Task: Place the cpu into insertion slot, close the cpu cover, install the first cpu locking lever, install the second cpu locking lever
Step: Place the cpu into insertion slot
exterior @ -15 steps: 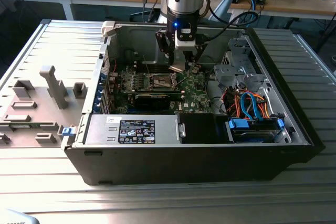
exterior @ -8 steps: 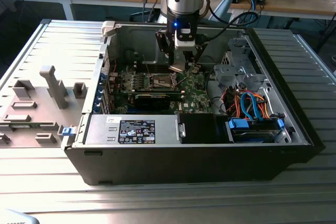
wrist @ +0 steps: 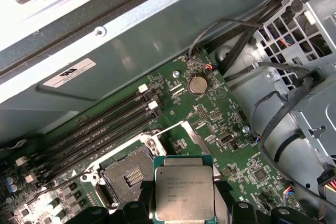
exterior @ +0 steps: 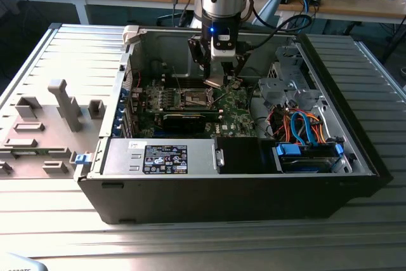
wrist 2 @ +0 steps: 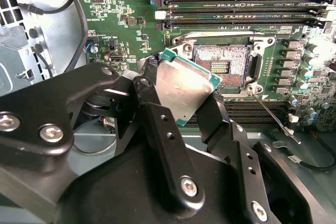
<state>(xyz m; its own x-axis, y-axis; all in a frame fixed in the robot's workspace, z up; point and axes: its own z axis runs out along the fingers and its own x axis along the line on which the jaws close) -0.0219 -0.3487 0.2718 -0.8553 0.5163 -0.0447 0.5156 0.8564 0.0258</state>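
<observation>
Jaws pinched the cpu [wrist 2: 185,88] by opposite edges. I noted fingers [wrist 2: 157,124] of the gripper [wrist 2: 178,100] hiding its lower corners; the cpu overlapped the bare insertion slot [wrist 2: 223,65] rim.

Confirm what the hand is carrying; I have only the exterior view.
Observer: In the second wrist view the hand grips the cpu by two opposite edges.
Operator: Check the insertion slot.
Observer: The insertion slot is empty, contacts bare; the cpu is held off to one side, not seated.
Operator: Report which face is up.
Observer: Its metal lid faces both wrist cameras, away from the green board.
</observation>
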